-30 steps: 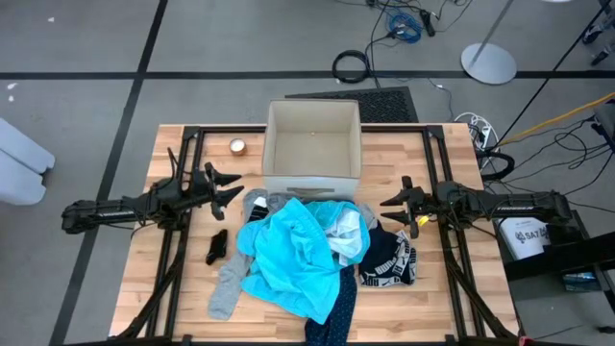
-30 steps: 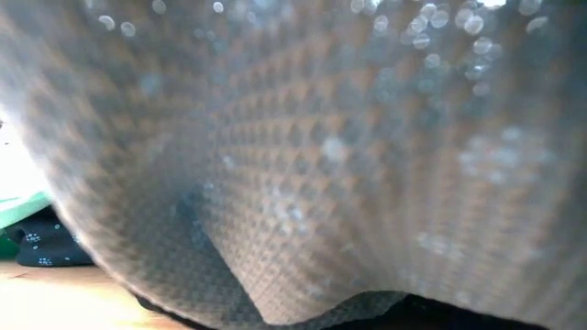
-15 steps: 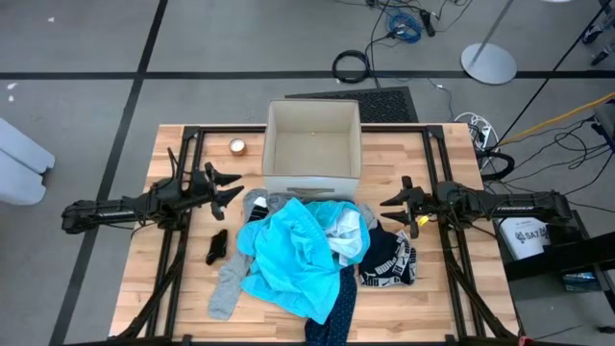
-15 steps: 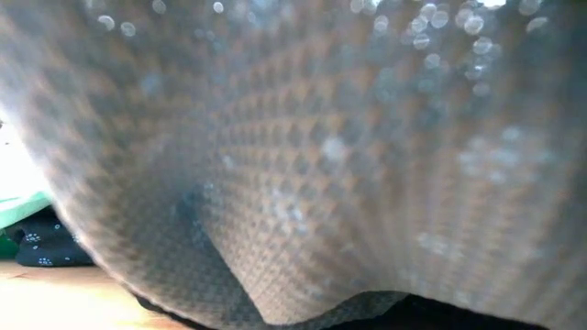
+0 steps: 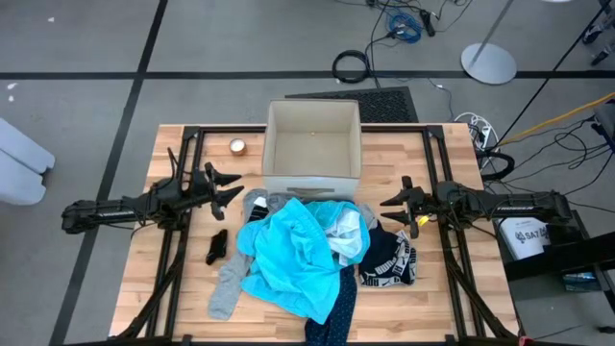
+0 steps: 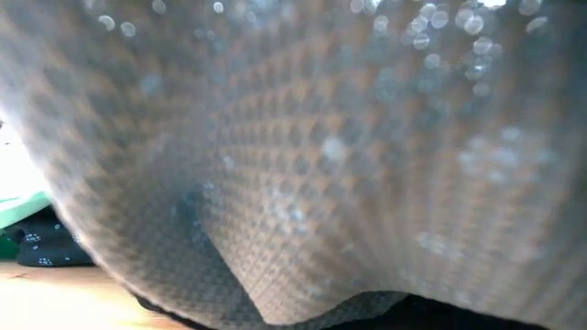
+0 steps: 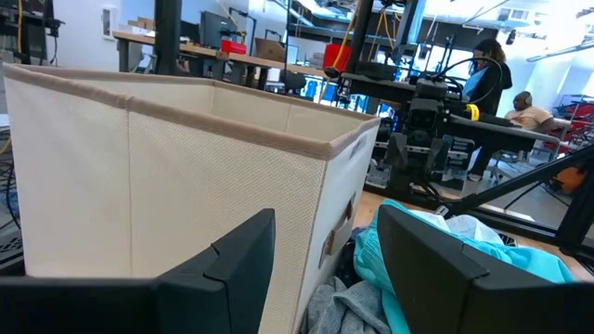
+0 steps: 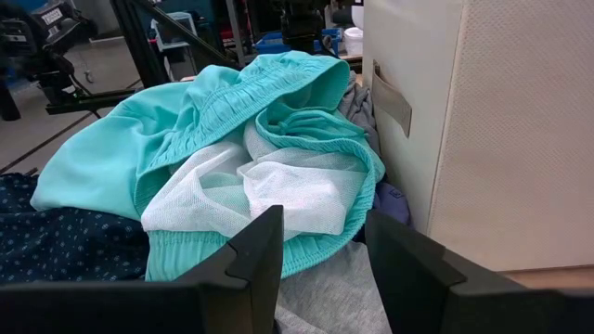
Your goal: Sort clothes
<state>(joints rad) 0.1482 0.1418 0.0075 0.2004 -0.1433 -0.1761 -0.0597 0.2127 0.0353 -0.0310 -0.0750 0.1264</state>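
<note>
We see no change over the last second; sorting hasn't begun. Desk (image 5: 173, 288) carries beige box (image 5: 313, 144) at 12 o'clock, clothes pile (image 5: 306, 252) at 6. Turquoise garment (image 5: 293, 255) lies on top, black sock (image 5: 217, 246) at 9. Left pincer (image 5: 231, 185) at 9 and right pincer (image 5: 386, 204) at 3: fingers apart, empty.

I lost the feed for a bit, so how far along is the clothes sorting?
Nothing looks sorted yet: the beige box appears empty. Nothing is in hand; the left gripper and right gripper hover open beside the pile, holding nothing. Everything is left: the turquoise garment, navy dotted garment, grey garment, black-and-white patterned garment and black sock lie on the table.
</note>
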